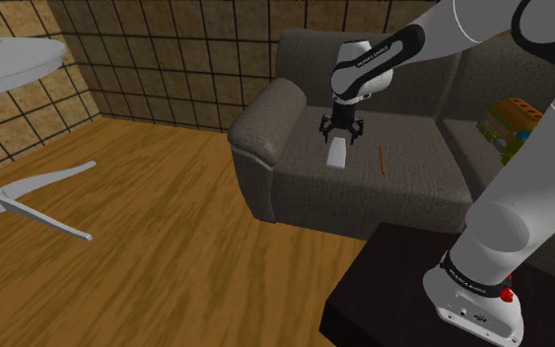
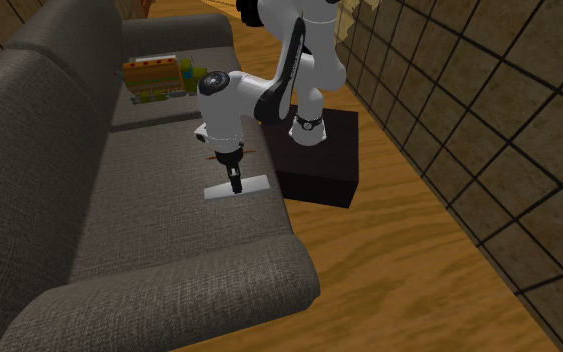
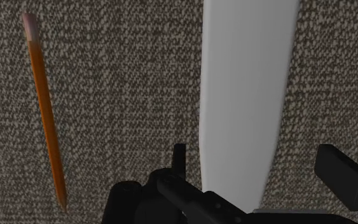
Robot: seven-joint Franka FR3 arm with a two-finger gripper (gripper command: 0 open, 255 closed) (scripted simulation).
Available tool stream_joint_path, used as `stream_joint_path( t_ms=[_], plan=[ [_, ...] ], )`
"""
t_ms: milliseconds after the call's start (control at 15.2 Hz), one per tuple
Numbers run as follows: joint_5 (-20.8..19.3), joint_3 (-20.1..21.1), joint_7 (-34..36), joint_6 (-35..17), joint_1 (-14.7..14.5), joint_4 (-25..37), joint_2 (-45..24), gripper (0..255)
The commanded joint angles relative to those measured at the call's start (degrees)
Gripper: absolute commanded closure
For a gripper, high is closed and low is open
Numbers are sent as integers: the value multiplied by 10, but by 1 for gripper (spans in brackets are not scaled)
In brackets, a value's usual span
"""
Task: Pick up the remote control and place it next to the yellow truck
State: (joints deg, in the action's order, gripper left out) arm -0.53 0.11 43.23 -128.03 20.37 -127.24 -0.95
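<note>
The remote control [image 1: 338, 153] is a plain pale grey slab lying flat on the dark grey sofa seat [image 1: 403, 187]. My gripper [image 1: 343, 129] hangs just over its middle, pointing down. In the wrist view the remote [image 3: 247, 89] runs between my two black fingers [image 3: 179, 159], which stand apart on either side of it without clasping it; the gripper [image 3: 260, 170] is open. From the second exterior view the gripper [image 2: 235, 177] sits right above the remote [image 2: 239, 187]. The yellow truck [image 1: 510, 124] [image 2: 157, 74], with green and orange parts, stands on the far seat cushion beyond the arm.
An orange pencil [image 1: 381, 161] [image 3: 46, 121] lies on the seat beside the remote. The sofa armrest [image 1: 265, 113] rises at the shoulder view's left. The black stand [image 2: 321, 150] sits in front of the sofa. A white round table [image 1: 9, 59] stands over the wooden floor.
</note>
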Motion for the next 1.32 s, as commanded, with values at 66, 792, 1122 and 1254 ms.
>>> stream_joint_path(
  t_ms=[66, 792, 1122, 1254],
  plan=[
    [0, -2, 8, -22, 1, -3, -18, 0],
    [0, -2, 8, -56, 2, -16, -40, 0],
    [0, -2, 8, -56, 2, -16, -40, 255],
    [0, -2, 8, -56, 2, -16, -40, 255]
  ],
)
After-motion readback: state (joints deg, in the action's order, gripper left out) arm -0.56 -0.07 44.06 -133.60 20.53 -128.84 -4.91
